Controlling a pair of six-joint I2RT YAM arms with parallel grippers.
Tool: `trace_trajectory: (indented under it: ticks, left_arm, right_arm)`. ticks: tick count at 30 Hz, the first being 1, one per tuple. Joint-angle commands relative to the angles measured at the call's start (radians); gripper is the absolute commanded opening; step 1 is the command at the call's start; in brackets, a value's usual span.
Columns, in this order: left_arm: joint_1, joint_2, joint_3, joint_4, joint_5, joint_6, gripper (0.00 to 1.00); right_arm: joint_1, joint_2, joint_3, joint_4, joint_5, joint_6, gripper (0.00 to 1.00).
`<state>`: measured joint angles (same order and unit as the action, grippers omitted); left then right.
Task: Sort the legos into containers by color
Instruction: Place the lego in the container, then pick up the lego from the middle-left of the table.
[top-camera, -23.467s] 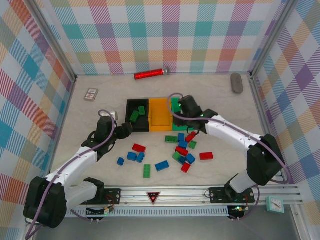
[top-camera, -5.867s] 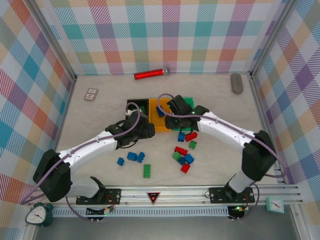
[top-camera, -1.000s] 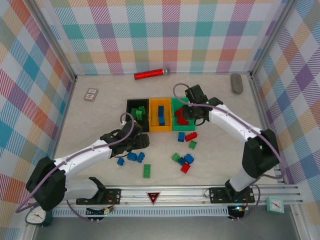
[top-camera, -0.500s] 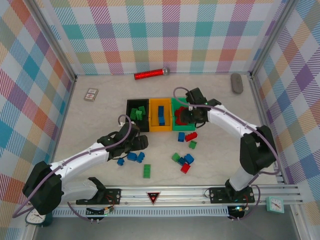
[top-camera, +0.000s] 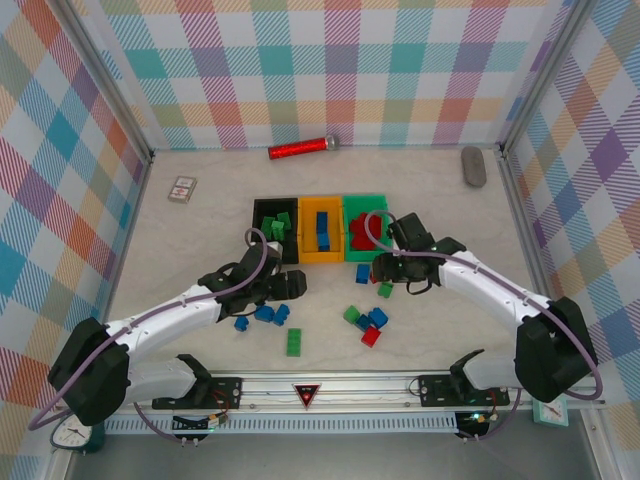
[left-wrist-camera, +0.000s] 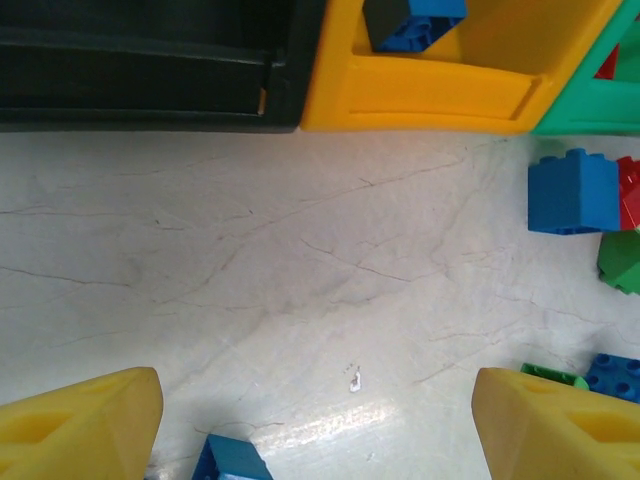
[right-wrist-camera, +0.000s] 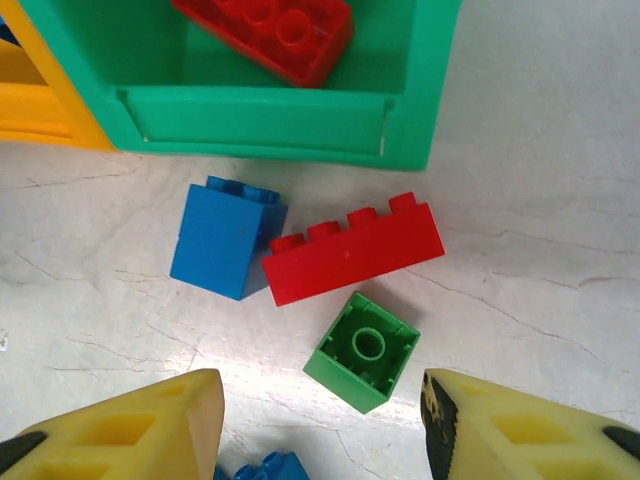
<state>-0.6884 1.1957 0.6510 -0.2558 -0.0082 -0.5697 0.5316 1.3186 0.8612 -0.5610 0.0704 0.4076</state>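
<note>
pale, crack-veined stone surface (left-wrist-camera: 300, 260) carries glossy, studded plastic legos (right-wrist-camera: 352, 248) just in front of the smooth green container (right-wrist-camera: 270, 125). my right gripper (right-wrist-camera: 320, 420) hangs spread and empty over them, having come back off that container; my left gripper (left-wrist-camera: 315, 420) gapes empty too.

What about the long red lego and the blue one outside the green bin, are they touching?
Touching. In the right wrist view the long red lego butts its end against the blue lego, with no gap showing between them.
</note>
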Motion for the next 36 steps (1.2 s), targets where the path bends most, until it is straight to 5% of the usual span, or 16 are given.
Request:
trace_trajectory:
  ticks: [1, 12, 19, 36]
  left_arm:
    - [0.007, 0.003, -0.013, -0.012, 0.030, 0.030, 0.81]
    - [-0.011, 0.040, 0.014, -0.145, 0.091, 0.078, 0.74]
    - [-0.055, 0.128, 0.070, -0.218, 0.025, 0.098, 0.68]
    - [-0.129, 0.272, 0.154, -0.291, -0.075, 0.101, 0.38]
  right_arm:
    - [0.007, -0.017, -0.024, 0.031, 0.007, 0.023, 0.56]
    - [0.009, -0.021, -0.048, 0.067, 0.025, 0.047, 0.56]
    - [0.010, -0.039, -0.081, 0.082, 0.026, 0.056, 0.56]
    - [0.012, -0.112, -0.136, 0.074, 0.043, 0.064, 0.56]
